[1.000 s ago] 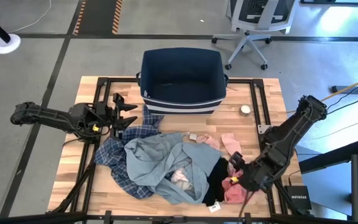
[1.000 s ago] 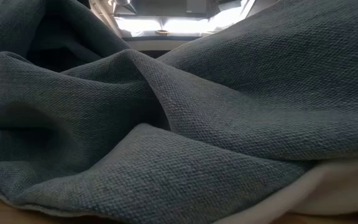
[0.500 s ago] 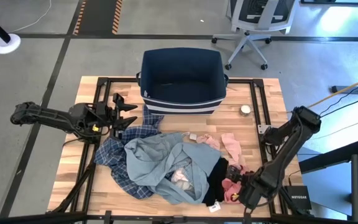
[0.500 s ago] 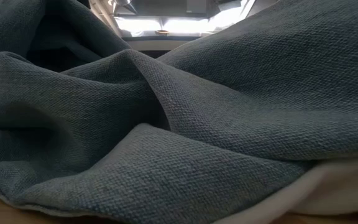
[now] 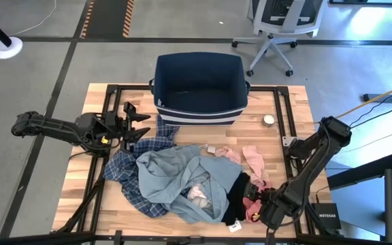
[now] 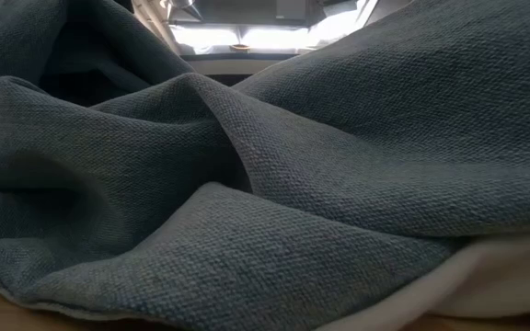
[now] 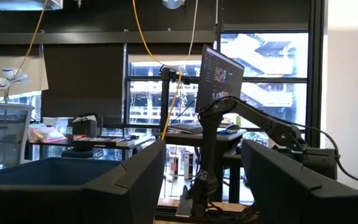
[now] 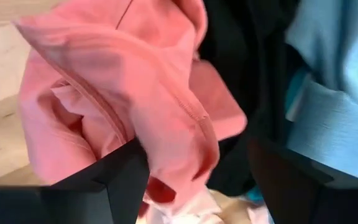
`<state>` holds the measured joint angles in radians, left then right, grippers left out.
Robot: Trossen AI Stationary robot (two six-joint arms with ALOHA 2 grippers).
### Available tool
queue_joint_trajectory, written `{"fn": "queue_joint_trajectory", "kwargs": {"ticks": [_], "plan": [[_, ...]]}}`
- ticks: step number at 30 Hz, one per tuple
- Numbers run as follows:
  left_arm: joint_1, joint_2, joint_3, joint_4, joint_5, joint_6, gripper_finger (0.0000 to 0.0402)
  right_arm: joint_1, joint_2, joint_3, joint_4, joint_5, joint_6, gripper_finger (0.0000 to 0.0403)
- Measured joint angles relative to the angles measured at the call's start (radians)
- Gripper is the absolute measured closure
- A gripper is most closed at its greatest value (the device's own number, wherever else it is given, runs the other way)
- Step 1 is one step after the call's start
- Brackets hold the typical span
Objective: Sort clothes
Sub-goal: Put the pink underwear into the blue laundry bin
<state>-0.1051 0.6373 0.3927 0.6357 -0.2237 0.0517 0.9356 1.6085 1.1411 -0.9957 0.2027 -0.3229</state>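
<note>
A wooden desk point(image 5: 284, 109) carries a navy bin point(image 5: 199, 85) at its far edge. Before it, a grey-blue garment point(image 5: 172, 177) tops the plaid shirt point(image 5: 124, 173). Left hand point(image 5: 143, 126) waits released; right hand point(image 5: 254, 202), fingers spread, straddles a pink piece point(image 8: 123, 93) beside black cloth point(image 5: 235, 194).

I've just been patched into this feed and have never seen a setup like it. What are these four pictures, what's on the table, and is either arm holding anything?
These are two robot arms at a wooden table. The overhead picture shows everything; the low one is blocked by the grey-blue garment; the other two come from cameras on the arms' wrists.

A navy bin stands at the far edge. In front lie the clothes: a plaid shirt, the grey-blue garment, a black piece and pink pieces.

The left gripper waits open beside the bin, holding nothing. The right gripper is down on a pink garment, fingers open around a fold, not closed.
</note>
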Motion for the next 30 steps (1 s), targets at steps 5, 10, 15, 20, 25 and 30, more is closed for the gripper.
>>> {"fn": "queue_joint_trajectory", "kwargs": {"ticks": [5,10,15,20,25,30], "plan": [[0.0,0.0,0.0,0.0,0.0,0.0,0.0194,0.0,0.001,-0.05,0.059,-0.028,0.002,0.0154],[0.0,0.0,0.0,0.0,0.0,0.0,0.0194,-0.009,0.001,-0.042,0.061,-0.034,0.003,0.0256],[0.0,0.0,0.0,-0.002,0.0,0.0,0.0194,-0.023,0.0,-0.02,0.052,-0.051,0.003,0.038],[0.0,0.0,0.0,-0.005,0.0,0.0,0.0194,-0.059,0.0,0.064,-0.016,-0.058,0.002,0.0368],[0.0,0.0,0.0,-0.005,0.0,0.0,0.0194,-0.11,-0.001,0.211,-0.165,-0.034,-0.03,0.0387],[0.0,0.0,0.0,-0.005,0.0,0.0,0.0194,-0.177,-0.001,0.374,-0.246,0.034,-0.054,0.0383]]}}
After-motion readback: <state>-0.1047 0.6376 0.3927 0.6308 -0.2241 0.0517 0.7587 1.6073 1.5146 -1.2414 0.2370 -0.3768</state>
